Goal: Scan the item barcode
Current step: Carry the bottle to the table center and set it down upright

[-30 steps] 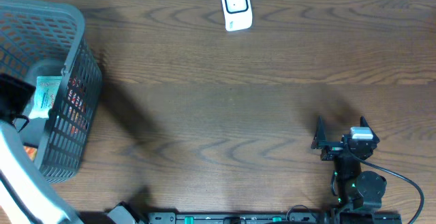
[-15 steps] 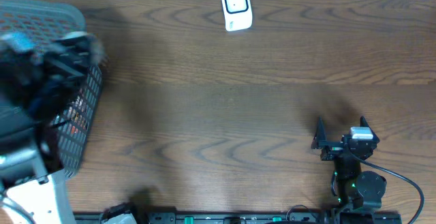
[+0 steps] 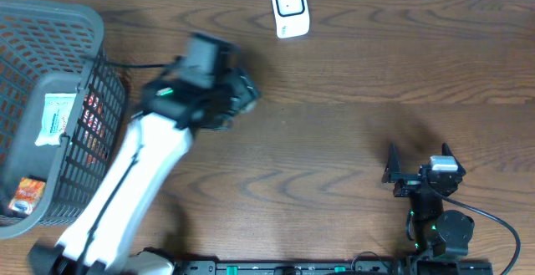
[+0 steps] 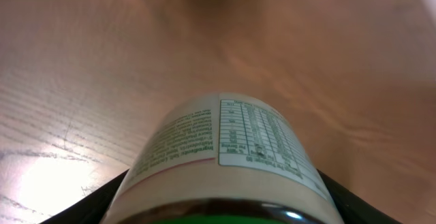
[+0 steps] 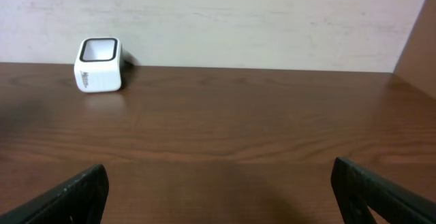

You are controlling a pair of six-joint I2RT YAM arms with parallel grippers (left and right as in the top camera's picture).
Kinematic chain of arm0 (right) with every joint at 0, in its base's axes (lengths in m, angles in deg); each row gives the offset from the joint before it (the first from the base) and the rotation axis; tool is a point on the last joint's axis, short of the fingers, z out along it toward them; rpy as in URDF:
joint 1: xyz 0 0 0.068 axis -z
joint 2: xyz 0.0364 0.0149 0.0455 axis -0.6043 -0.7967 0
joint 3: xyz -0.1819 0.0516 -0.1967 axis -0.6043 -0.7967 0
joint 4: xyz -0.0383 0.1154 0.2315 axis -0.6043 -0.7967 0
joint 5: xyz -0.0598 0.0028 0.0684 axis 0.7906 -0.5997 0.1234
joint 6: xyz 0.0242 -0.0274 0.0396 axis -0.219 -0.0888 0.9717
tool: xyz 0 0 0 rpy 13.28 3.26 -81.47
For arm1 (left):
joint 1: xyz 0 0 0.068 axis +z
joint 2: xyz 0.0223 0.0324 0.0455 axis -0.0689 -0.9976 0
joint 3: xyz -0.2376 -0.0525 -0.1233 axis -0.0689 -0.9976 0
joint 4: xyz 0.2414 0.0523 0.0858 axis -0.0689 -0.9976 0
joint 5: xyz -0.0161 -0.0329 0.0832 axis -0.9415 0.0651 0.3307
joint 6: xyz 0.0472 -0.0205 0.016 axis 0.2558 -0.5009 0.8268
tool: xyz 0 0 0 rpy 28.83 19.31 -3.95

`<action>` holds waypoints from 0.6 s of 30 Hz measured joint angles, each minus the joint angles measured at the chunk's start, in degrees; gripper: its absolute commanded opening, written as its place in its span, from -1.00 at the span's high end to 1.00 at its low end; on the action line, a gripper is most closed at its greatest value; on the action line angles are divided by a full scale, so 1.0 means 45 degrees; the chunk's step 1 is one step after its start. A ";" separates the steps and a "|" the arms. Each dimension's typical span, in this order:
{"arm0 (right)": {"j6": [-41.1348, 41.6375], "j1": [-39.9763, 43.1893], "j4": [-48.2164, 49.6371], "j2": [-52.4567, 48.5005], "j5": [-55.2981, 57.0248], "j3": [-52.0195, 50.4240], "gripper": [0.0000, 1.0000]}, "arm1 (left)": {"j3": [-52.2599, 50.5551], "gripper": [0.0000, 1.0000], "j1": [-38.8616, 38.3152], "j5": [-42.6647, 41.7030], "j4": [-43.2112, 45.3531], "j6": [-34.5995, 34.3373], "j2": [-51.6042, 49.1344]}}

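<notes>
White-labelled bottle (image 4: 225, 149) sits clamped between fingers of the left pincer (image 4: 221, 207).

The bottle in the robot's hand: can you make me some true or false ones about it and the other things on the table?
1. The left gripper holds a bottle with a printed label. True.
2. The bottle is inside the basket. False: it is held out over the wooden table, to the right of the basket.
3. The right gripper is holding the white scanner. False: its jaws are open and empty, and the scanner stands alone at the table's far edge.
4. There is a packet in the basket. True.
</notes>
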State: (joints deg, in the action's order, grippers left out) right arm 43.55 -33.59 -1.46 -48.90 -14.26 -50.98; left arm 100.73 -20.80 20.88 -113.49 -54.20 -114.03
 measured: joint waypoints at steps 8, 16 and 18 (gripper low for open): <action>0.0000 0.0000 0.0000 0.0000 0.0000 0.0000 -0.99 | -0.0015 -0.43 -0.1311 0.1943 0.0102 -0.2890 -0.3740; 0.0000 0.0000 0.0000 0.0000 0.0005 0.0000 -0.99 | -0.0058 -0.43 -0.1336 0.2132 0.0612 -0.5027 -0.5731; 0.0000 -0.0005 0.0000 0.0000 0.0000 0.0000 -0.99 | -0.0058 -0.43 -0.1336 0.2127 0.0661 -0.5251 -0.5799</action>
State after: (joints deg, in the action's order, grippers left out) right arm 43.55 -33.61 -1.46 -48.90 -14.26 -50.98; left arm 100.47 -26.81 30.45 -110.52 -77.83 -140.12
